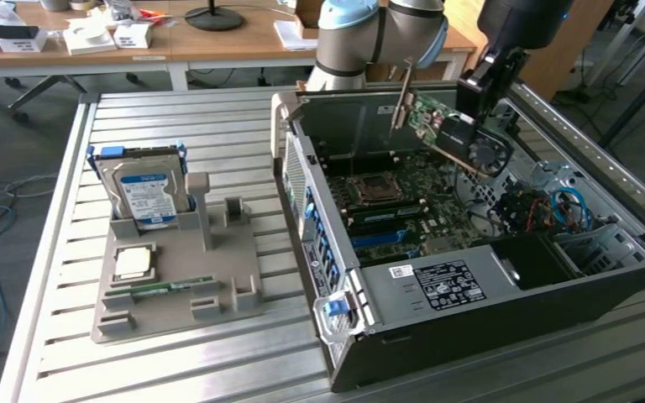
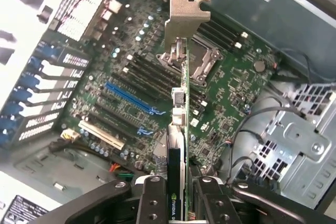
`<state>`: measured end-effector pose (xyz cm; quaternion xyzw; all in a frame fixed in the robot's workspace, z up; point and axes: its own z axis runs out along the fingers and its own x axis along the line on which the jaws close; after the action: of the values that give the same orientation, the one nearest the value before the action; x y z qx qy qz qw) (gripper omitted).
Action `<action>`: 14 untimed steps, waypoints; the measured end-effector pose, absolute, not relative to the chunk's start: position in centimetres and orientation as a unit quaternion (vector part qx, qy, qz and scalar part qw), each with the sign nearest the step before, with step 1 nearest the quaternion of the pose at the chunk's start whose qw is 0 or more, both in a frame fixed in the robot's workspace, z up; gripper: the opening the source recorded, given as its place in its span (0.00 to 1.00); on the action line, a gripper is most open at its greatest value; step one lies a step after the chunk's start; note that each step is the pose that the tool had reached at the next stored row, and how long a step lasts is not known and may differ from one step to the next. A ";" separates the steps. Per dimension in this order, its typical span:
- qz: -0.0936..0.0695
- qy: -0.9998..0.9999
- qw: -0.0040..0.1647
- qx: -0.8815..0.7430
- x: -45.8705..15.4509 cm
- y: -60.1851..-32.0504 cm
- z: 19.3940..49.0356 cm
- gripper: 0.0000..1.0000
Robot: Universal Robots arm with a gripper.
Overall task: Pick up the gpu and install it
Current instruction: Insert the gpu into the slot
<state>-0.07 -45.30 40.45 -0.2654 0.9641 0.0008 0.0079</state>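
The grey and light-blue robot arm [image 1: 379, 34] reaches down over the open black computer case [image 1: 446, 285], which lies on its side on a ribbed aluminium table [image 1: 165, 369]. The black gripper [image 1: 465, 113] is clamped on the gpu [image 1: 429, 117], a thin flat rectangular circuit card with a green face and a pale metal end piece [image 2: 186, 17]. In the wrist view the two black fingers [image 2: 152, 203] press on the card from both sides, and the card is seen edge-on between them.

The gpu hangs inside the open top of the case, above the green motherboard [image 2: 231, 82]. In the exterior view it is near the far wall of the case and stands on its long edge, tilted. In the wrist view it stands at an angle across the row of long slots, well above them. It does not touch any slot.

Beside the case, on the exterior view's left, a grey plastic holder [image 1: 233, 294] stands on the table. It carries a silver hard drive with a blue label [image 1: 147, 193], which stands upright. It also carries a square metal processor chip [image 1: 133, 262], which lies flat, and a slim green memory stick [image 1: 171, 287], which stands on its long edge.
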 end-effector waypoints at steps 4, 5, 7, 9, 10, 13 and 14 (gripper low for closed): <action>0.001 0.956 0.008 -0.294 -0.1 -45.3 40.4 0.26; 0.001 0.954 0.008 -0.301 -0.1 -45.3 40.4 0.26; 0.001 0.948 0.008 -0.317 -0.1 -45.3 40.4 0.26; 0.001 0.943 0.008 -0.333 -0.1 -45.3 40.4 0.26; 0.001 0.940 0.008 -0.341 -0.1 -45.3 40.4 0.26; 0.002 0.932 0.008 -0.362 -0.1 -45.3 40.3 0.26; 0.002 0.929 0.008 -0.370 -0.1 -45.3 40.3 0.26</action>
<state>-0.07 -45.30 40.34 -0.3698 0.9291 0.0016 0.0077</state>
